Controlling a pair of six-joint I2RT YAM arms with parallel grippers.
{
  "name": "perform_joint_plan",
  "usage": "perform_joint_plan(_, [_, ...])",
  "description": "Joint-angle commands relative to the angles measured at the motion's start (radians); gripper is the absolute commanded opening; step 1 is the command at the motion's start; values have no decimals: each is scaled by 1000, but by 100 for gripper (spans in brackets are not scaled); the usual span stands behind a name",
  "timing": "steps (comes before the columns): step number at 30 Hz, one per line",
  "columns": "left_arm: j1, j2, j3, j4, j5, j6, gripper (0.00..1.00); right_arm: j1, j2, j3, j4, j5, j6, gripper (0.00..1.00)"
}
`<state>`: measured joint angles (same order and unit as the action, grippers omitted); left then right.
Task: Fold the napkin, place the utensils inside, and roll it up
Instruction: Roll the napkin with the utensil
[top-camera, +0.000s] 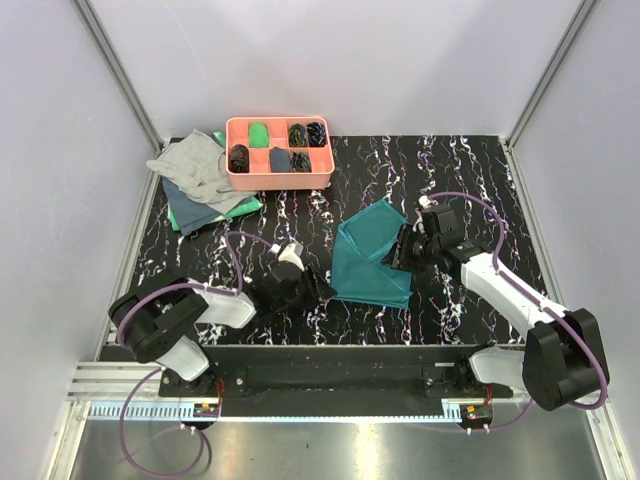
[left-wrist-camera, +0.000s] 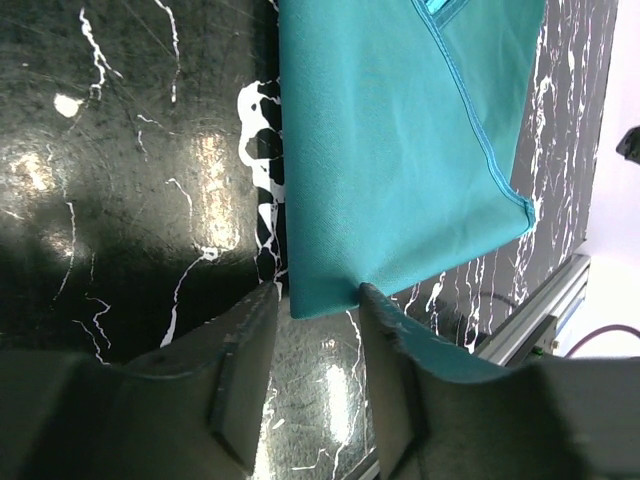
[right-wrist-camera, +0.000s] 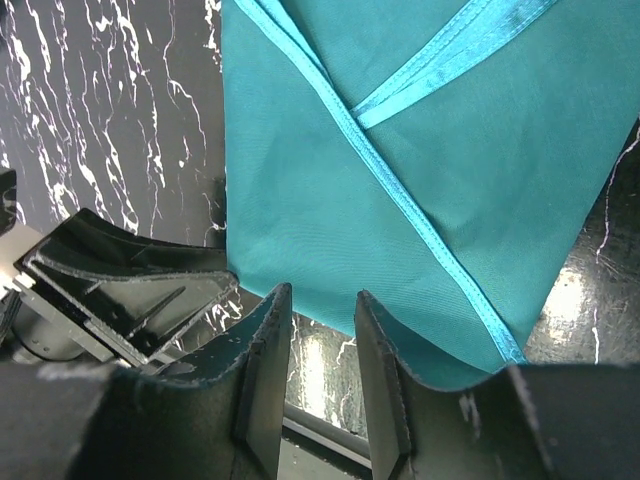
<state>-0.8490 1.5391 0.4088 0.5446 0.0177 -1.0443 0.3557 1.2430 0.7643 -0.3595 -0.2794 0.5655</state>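
The napkin (top-camera: 370, 262) is lying near the middle of the black marbled table (top-camera: 470, 180), between the two arms. It is partly folded, with one flap lying over the rest along a slanted crease. Its longer stretch is running roughly from the near edge of the table toward the far side. One pointed corner is aiming toward the back, and the broader end is facing the arms.

The left gripper (top-camera: 325, 291) is reaching low to the napkin's near left corner. In the left wrist view that corner (left-wrist-camera: 322, 300) is sitting right at the tips of the fingers (left-wrist-camera: 245, 360). The jaws are standing a narrow gap apart and are not pinching the cloth.

The right gripper (top-camera: 403, 250) is sitting at the napkin's right edge. In the right wrist view its fingers (right-wrist-camera: 265, 360) are also standing narrowly apart, with the cloth's edge lying just at their tips. Two lighter hem bands (right-wrist-camera: 400, 190) are crossing the cloth diagonally there.

At the back, left of centre, well apart from the napkin, a coral tray (top-camera: 280, 180) with compartments is holding small rolled items. Beside it a grey cloth (top-camera: 190, 165) is lying crumpled over a green cloth (top-camera: 205, 214).
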Motion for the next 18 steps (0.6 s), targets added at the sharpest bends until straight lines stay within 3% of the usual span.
perform_joint_plan(1, [7,27,-7,21,-15,0,40,37,9,12,36,-1,-47,40])
perform_joint_plan(13, [19,87,5,98,14,4,29,224,21,33,37,140,-165,40])
perform_joint_plan(17, [37,90,1,123,59,-14,15,288,30,35,40,213,-220,40])
perform_joint_plan(18, [54,84,-10,127,68,-25,8,323,30,33,44,235,-233,40])
